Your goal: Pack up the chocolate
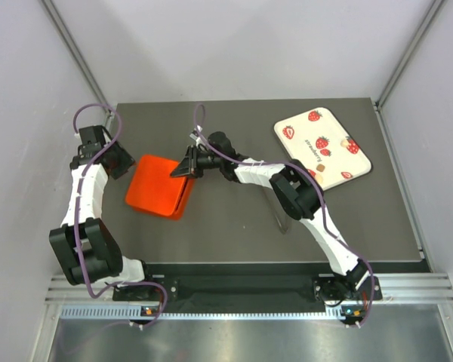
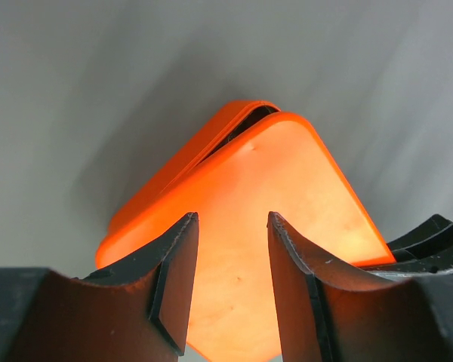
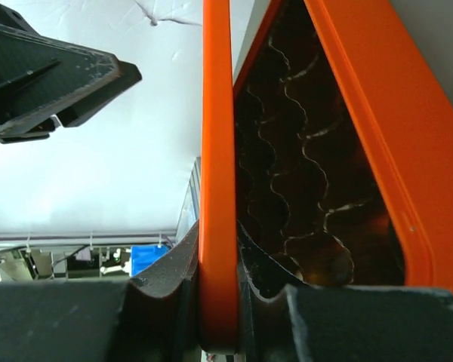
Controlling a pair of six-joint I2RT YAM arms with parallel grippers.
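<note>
Your right hand is pinched tight on the thin rim of the orange box, one finger on each face of that rim; beside it the box gapes a little, and you look straight into a dark insert of wavy-walled cups, though you cannot tell whether any cup is filled; your left hand stands about half open over the box's broad orange face, nothing between its fingers, and you cannot tell whether the tips touch the plastic; from above, that hand sits at the box's far left corner while the right one meets the box's right edge, so the box lies between the two; the box rests left of centre on the grey desk, with bare desk in front of it and behind it; your right arm stretches across the middle of the desk between the box and the strawberry tray; that tray sits at the far right of the desk, close to its right edge and well apart from the box; the chocolate you can make out is one small dark brown piece on the tray, just beyond the right arm; pale walls stand close on both sides of the desk.
</note>
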